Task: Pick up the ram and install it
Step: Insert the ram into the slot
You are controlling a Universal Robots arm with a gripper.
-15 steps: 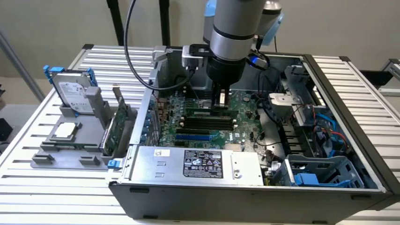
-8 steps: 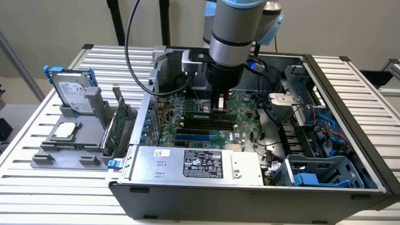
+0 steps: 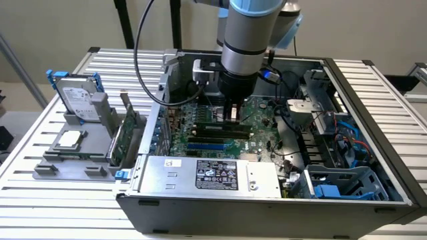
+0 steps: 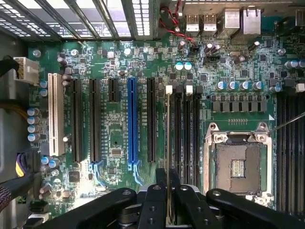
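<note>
The ram (image 4: pixel 167 138) appears edge-on in the wrist view as a thin pale strip running between my fingers (image 4: pixel 161 177). My gripper (image 4: pixel 167 180) is shut on the ram. The stick lies along the first of several black memory slots (image 4: pixel 177 133), beside the CPU socket (image 4: pixel 238 167); I cannot tell whether it touches the slot. In the exterior view my gripper (image 3: pixel 233 114) reaches straight down inside the open computer case (image 3: pixel 373 115), just above the motherboard (image 3: pixel 213 135).
A power supply (image 3: pixel 213 175) fills the case's near side, and drive bays with blue cables (image 3: pixel 347 145) line the exterior view's right. Outside, at the exterior view's left, a grey fixture (image 3: pixel 50 167) holds a hard drive (image 3: pixel 77 97), a processor (image 3: pixel 70 140) and a green expansion card (image 3: pixel 123 132).
</note>
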